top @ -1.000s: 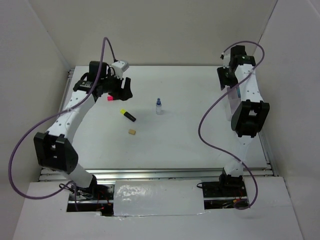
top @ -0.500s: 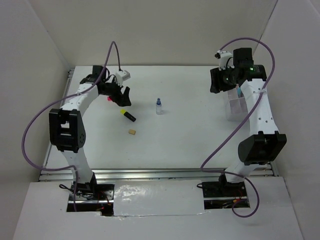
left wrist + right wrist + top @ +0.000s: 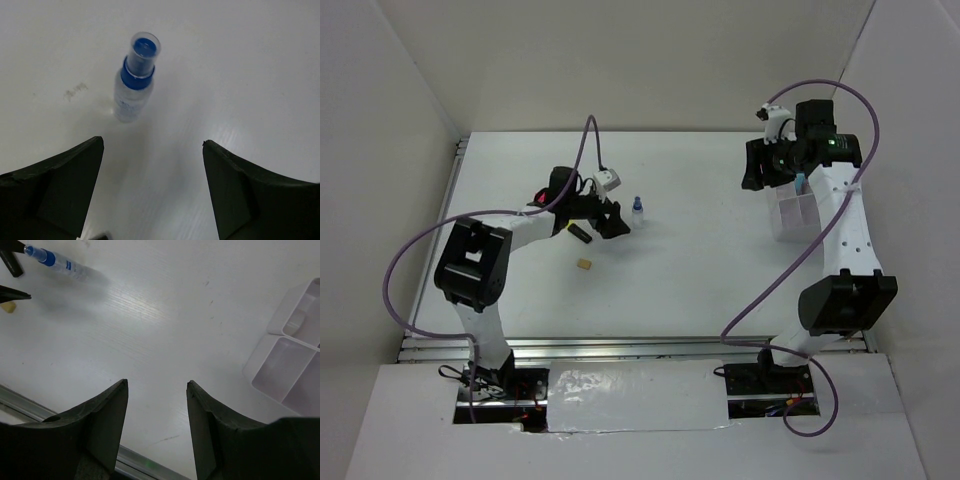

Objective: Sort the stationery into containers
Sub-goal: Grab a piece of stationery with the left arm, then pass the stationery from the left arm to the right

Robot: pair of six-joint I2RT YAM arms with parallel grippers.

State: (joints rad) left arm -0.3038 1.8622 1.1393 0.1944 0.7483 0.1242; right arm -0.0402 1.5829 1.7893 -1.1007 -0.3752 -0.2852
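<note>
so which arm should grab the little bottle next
Left. The left gripper, open, sits right by the bottle, which stands just ahead of it in its wrist view. The right gripper is open too, but far off beside the tray.

1. Only bare counter (image 3: 240, 60) was seen between the spread fingers of the left end effector (image 3: 152, 145); the upright blue-capped bottle (image 3: 134, 85) stood just ahead, left of centre.
2. The yellow highlighter (image 3: 580, 234) and eraser (image 3: 584, 265) were crowded beside that arm.
3. Open counter was left between bottle and tray (image 3: 790, 215).
</note>
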